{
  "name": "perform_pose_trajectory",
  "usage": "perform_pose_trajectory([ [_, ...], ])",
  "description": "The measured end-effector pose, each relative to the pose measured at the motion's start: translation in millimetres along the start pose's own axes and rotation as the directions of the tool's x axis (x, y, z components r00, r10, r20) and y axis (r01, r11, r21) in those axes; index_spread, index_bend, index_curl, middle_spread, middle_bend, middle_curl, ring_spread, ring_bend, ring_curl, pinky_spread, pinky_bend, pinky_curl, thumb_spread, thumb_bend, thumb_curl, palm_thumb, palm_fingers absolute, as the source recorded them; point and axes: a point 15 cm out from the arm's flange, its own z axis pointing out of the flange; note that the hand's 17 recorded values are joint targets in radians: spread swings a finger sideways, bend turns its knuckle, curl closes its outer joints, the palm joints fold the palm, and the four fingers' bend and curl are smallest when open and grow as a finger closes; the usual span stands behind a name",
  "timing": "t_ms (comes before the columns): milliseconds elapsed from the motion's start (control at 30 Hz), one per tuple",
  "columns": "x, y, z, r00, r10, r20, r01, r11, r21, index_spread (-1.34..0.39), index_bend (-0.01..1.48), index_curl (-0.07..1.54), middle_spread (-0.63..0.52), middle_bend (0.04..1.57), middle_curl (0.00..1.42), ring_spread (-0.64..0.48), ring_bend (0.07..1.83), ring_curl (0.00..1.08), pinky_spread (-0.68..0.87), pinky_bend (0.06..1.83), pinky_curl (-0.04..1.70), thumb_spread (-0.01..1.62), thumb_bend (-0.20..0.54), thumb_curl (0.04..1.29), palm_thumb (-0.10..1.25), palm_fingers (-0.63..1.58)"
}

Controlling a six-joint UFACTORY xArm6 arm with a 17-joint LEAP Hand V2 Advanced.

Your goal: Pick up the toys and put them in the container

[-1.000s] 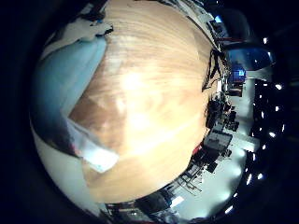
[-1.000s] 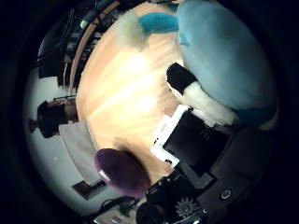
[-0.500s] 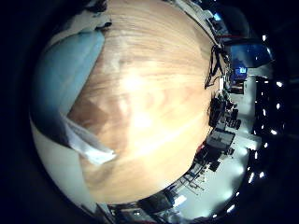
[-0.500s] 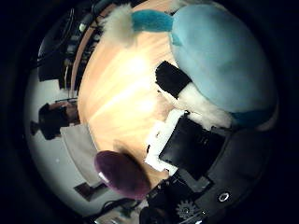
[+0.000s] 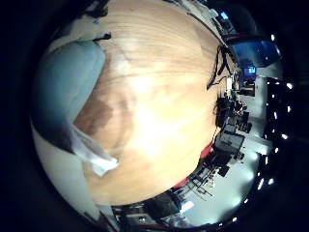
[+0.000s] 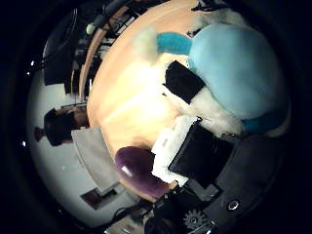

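A big light-blue plush toy (image 6: 234, 68) with white parts fills much of the thumb side view, close against my palm. Its teal limb ends in a cream tuft (image 6: 145, 43) that sticks out over the wooden table (image 5: 159, 96). My right hand (image 6: 200, 151) shows as black and white parts beside the plush, and one black fingertip (image 6: 183, 80) is curled against its white fur. In the little finger side view the same plush (image 5: 63, 92) casts a shadow on the wood. No container can be made out.
A rounded purple thing (image 6: 139, 168) lies near the table's edge beside my hand. Black cables (image 5: 217, 67) run along the far rim of the table. Desks, screens and room furniture stand beyond the table.
The plush has stayed about the same size in both views. The purple thing has stayed near the table's edge.
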Motion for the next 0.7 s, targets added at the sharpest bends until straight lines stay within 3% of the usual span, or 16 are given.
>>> perform_pose_trajectory([
  [367, -16.5, 17.7, -46.5, 1.0, -0.023, 0.017, 0.023, 1.0, 0.017, -0.26, 1.09, 0.62, -0.19, 1.2, 0.62, -0.21, 1.35, 0.53, -0.29, 1.33, 0.43, 1.32, -0.01, 0.22, 0.58, 1.29],
  [700, -101.0, 46.9, -128.2, 0.986, -0.148, 0.08, 0.141, 0.986, 0.083, -0.26, 1.1, 0.62, -0.17, 1.22, 0.6, -0.21, 1.37, 0.53, -0.28, 1.32, 0.47, 1.33, -0.007, 0.22, 0.59, 1.28],
])
